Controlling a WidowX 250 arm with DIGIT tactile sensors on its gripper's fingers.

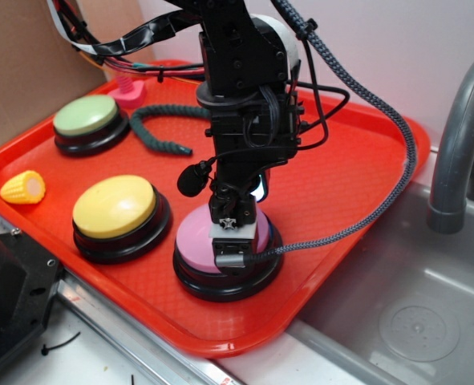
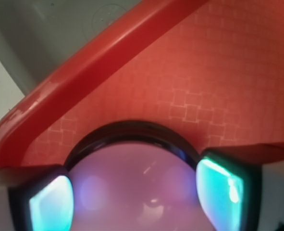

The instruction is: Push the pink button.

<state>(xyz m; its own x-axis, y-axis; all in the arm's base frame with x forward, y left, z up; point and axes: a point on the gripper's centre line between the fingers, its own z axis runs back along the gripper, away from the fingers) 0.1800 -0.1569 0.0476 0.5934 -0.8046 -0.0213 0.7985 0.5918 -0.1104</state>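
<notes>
Pink button (image 1: 196,241) under claw (image 1: 230,241), near tray (image 1: 220,333) edge.

**Even room light outside, soft glowing close-up at the wrist**

Diffuse overhead light is filling the exterior view, casting a soft shadow beneath the tool (image 1: 230,241). In the wrist view everything is blurring; the fingertips (image 2: 50,204) are glowing teal, and faint glare is streaking the pink button (image 2: 137,187).

gripper (image 1: 230,241) covering middle of pink button (image 1: 195,241) in exterior view, so fingertip contact and jaw gap not showing. wrist view cutting off button bottom, fingers (image 2: 50,204) glowing and blurry at corners. arm running off top edge. faucet (image 1: 459,144) getting cropped at right.
</notes>
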